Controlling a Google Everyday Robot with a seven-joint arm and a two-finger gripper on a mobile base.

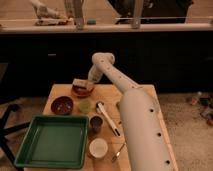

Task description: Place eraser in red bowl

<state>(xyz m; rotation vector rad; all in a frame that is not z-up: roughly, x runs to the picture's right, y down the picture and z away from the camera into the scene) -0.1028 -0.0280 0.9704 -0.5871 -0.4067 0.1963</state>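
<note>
The fingers of the gripper (90, 84) hung low over the red bowl (80, 91) at the far end of the wooden table (144, 95); whether they were parted or closed could not be told. Just beside them, on the side away from the arm, a small flat block that appeared to be the eraser (80, 83), pale on top, lay over the bowl; whether the fingers touched it could not be told. Nearer the camera than the fingers sat the maroon bowl (62, 105) and, next to it, a pale green round thing (84, 106). Further toward the camera stood a dark cup (95, 124), a white-handled utensil (107, 117), a white cup (98, 148) and a green tray (52, 141). The white arm (135, 120) ran from the fingers down toward the near right corner.
</note>
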